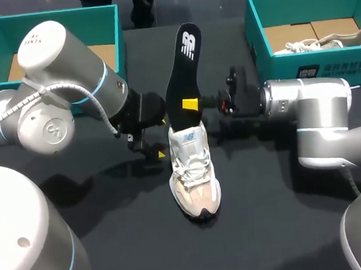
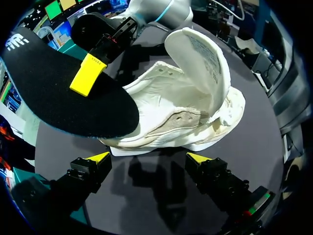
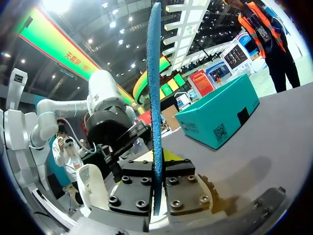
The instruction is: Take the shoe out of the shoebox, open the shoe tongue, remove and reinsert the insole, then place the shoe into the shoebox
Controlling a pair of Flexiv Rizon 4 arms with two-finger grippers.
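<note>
Right gripper (image 1: 191, 102) is pinching the removed insole (image 1: 185, 59) by the unboxed sneaker (image 1: 193, 175), left gripper (image 2: 149, 157) is gaping wide; reinsertion and boxing remain.

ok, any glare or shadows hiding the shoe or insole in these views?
Head view: no glare on the shoe; the black insole sits against the dark table, yet its outline reads. Left wrist view: shadows on the table between the open left jaws, short of the shoe, hiding nothing. Right wrist view: the insole, edge-on in the shut right jaws, is backlit but not washed out.
</note>
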